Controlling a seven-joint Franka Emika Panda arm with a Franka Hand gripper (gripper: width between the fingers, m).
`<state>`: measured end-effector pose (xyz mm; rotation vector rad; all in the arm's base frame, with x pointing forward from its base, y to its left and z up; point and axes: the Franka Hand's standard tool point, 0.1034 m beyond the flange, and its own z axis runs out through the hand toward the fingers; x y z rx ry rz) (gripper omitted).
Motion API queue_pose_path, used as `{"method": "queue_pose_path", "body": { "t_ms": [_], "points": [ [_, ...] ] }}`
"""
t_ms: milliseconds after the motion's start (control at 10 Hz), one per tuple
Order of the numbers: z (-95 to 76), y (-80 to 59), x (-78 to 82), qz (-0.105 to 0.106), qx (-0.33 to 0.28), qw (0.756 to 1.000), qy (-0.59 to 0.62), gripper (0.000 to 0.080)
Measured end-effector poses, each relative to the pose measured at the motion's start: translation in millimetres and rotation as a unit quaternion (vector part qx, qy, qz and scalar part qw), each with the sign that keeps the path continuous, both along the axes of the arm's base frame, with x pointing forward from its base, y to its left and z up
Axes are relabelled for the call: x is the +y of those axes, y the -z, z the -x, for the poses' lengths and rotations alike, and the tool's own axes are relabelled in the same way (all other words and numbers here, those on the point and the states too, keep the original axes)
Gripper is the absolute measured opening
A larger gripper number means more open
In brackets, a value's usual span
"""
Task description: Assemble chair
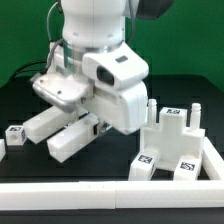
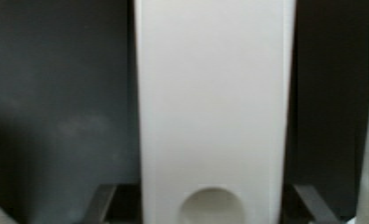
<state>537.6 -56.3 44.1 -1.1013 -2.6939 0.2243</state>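
Note:
In the wrist view a long white chair bar (image 2: pixel 207 100) fills the middle, with a rounded hole near the fingers. My gripper (image 2: pixel 213 208) is shut on this bar, one dark finger (image 2: pixel 113 202) on each side. In the exterior view the gripper (image 1: pixel 90 126) is low over the black table, and the bar (image 1: pixel 70 141) sticks out from under it toward the front left. A second white bar (image 1: pixel 38 124) lies next to it. A partly joined chair piece (image 1: pixel 175 140) with upright posts and square tags stands at the exterior view's right.
A long plain white border rail (image 1: pixel 100 190) runs along the front and turns up the right side (image 1: pixel 212 150). A small tagged white block (image 1: pixel 15 133) sits at the far left. My bulky white arm (image 1: pixel 110 70) hides the table's middle.

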Motion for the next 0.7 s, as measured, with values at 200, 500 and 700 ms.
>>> {"method": "queue_pose_path", "body": {
  "t_ms": [200,500,700],
  "points": [
    [-1.8,2.6,-3.6,0.001,0.002,1.0,0.004,0.0284],
    [0.7,6.1,-9.7,-0.007,0.007,1.0,-0.016,0.0284],
    [3.5,15.2,-26.0,-0.025,0.042,0.998,-0.045,0.0284]
  ]
}}
